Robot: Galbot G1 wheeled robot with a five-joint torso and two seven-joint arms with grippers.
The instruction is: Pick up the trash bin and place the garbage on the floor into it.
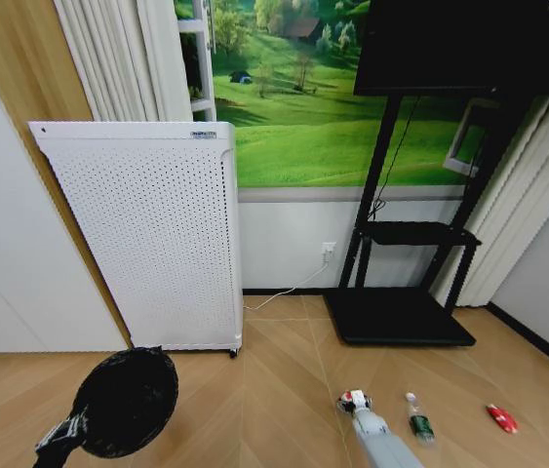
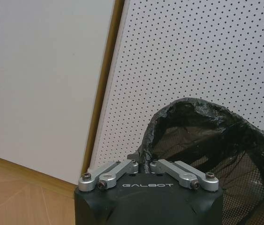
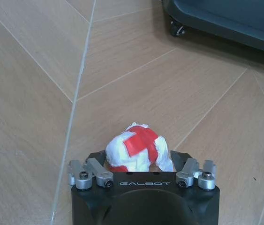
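One clear bottle (image 1: 418,419) lies lengthwise, cap toward the wall

The word GALBOT stands in pale capitals on the black body of the left gripper (image 2: 148,165), just below its silver finger links – the same word is printed on the right gripper (image 3: 141,161), at 6 o'clock from the red-and-white wad (image 3: 135,149). The white perforated panel (image 1: 152,244) carries a small label at its 1 o'clock corner – too small to read
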